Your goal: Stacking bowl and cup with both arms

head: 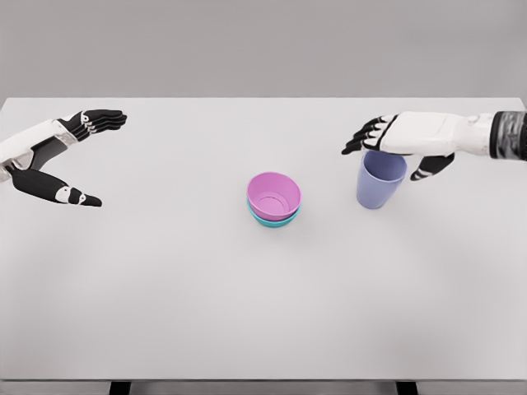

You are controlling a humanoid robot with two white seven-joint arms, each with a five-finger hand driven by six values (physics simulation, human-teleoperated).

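Lavender plastic cup (379, 183) stands upright right of centre on white table (165, 288), right hand (395, 140) spread over its rim, apparently reaching to grasp, not yet closed. Pink bowl (275, 195) is nested in teal bowl (272, 219) at centre, probably waiting for the cup; left hand (62, 156) wide open, far left.

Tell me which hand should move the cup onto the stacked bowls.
Right. The right hand is at the blue cup's rim; the left hand is open far left of the pink bowl.
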